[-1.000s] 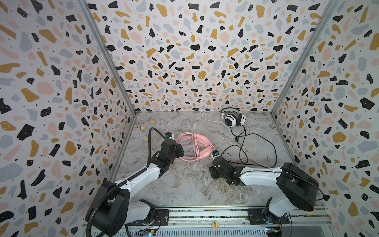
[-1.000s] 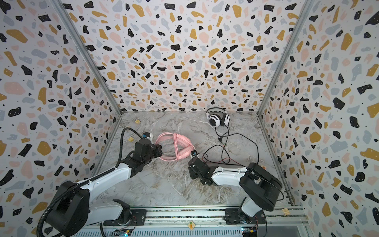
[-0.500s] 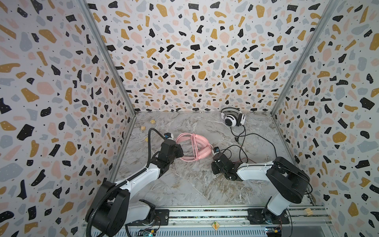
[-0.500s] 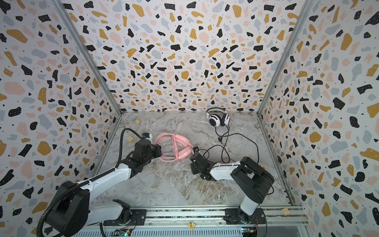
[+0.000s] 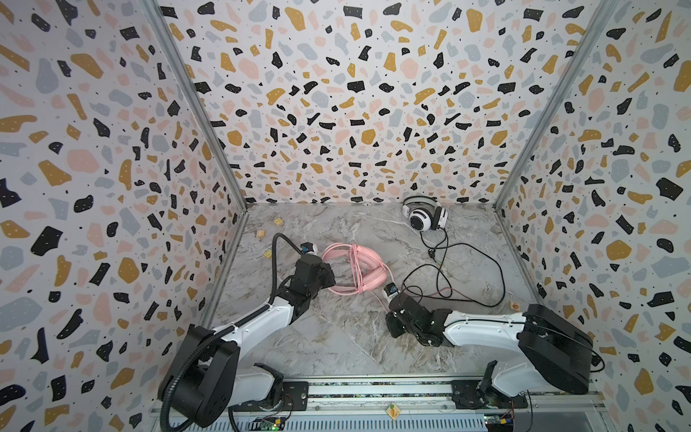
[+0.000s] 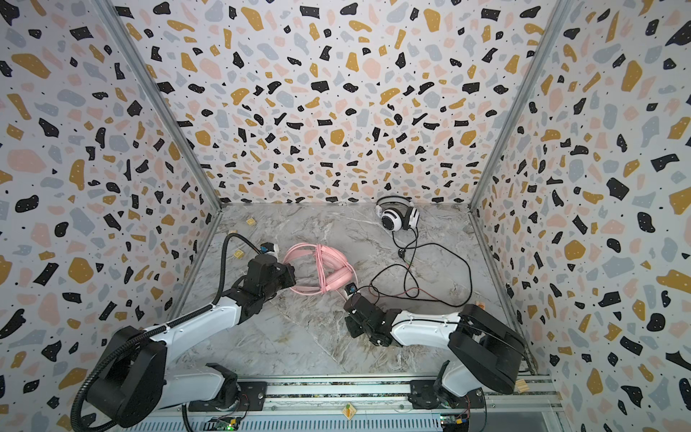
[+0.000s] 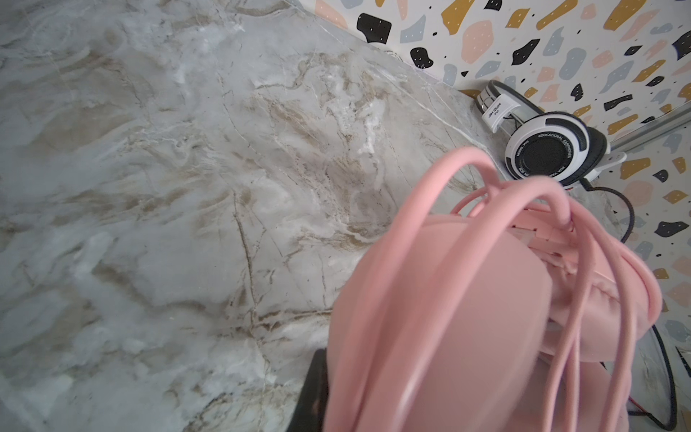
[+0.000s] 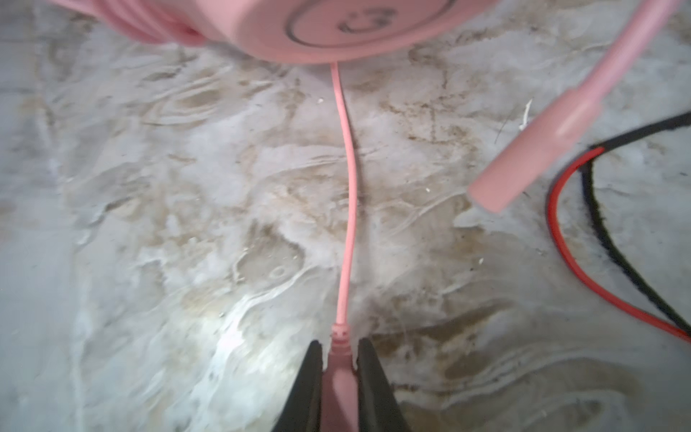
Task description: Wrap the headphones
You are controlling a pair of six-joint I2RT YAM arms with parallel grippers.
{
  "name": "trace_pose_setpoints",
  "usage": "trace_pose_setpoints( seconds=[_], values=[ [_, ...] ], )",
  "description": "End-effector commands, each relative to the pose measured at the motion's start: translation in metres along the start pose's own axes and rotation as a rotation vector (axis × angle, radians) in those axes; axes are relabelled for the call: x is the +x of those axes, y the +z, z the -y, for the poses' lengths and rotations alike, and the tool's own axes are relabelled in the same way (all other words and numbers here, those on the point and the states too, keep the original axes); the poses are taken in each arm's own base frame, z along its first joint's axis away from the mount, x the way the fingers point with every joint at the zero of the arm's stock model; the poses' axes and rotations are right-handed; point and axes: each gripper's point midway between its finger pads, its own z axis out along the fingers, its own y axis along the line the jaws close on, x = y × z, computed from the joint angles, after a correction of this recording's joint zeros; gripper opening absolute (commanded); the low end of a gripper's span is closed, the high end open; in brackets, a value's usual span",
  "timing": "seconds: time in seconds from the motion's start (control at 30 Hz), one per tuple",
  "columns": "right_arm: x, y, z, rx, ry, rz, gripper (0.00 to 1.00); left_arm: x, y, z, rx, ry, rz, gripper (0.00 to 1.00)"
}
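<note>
Front: right gripper [image 8: 338, 349] jaws, wide one second ago, now pinch pink plug [image 8: 337, 377] on table [image 5: 336, 336]. Cable tail [image 8: 349, 187] runs to pink headset [image 5: 368, 275], mid-table, mostly wound; left gripper [image 5: 328, 279] clamps it. Judgement: final turn can start. Far: white-and-black headset [image 5: 424, 218] by back wall [image 5: 355, 149], black cable [image 7: 631, 215] loose.

pink headphones [image 5: 374, 276] cable-wrapped, centre, white-black headphones [image 5: 420, 221] rear
</note>
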Motion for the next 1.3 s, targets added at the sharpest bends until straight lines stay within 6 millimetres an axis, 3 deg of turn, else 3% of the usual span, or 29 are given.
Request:
trace_pose_setpoints(
  seconds=[0.0, 0.17, 0.27, 0.47, 0.6, 0.77, 1.0, 1.27],
  values=[
    [-0.014, -0.028, -0.006, 0.011, -0.042, 0.027, 0.1, -0.041, -0.001, 0.021, 0.063, -0.026, 0.137, 0.0],
    [-0.051, -0.063, -0.017, -0.014, -0.065, 0.118, 0.1, -0.032, 0.009, 0.017, 0.041, -0.01, 0.11, 0.0],
    [-0.076, -0.075, -0.021, -0.006, -0.095, 0.177, 0.1, -0.023, 0.013, 0.025, 0.055, 0.023, 0.078, 0.0],
    [-0.118, -0.072, -0.021, 0.022, -0.181, 0.244, 0.1, -0.003, 0.014, 0.046, 0.102, 0.106, 0.019, 0.0],
    [-0.137, -0.061, -0.005, 0.019, -0.175, 0.26, 0.1, 0.008, 0.009, 0.047, 0.135, 0.127, -0.008, 0.0],
    [-0.14, -0.034, 0.005, -0.026, -0.178, 0.205, 0.1, 0.015, 0.003, 0.049, 0.17, 0.133, -0.017, 0.0],
    [-0.119, 0.007, -0.004, -0.082, -0.237, 0.077, 0.1, 0.022, 0.003, 0.06, 0.22, 0.168, -0.049, 0.0],
    [-0.108, 0.035, -0.013, -0.105, -0.373, 0.021, 0.1, 0.031, 0.007, 0.072, 0.271, 0.194, -0.094, 0.0]
  ],
)
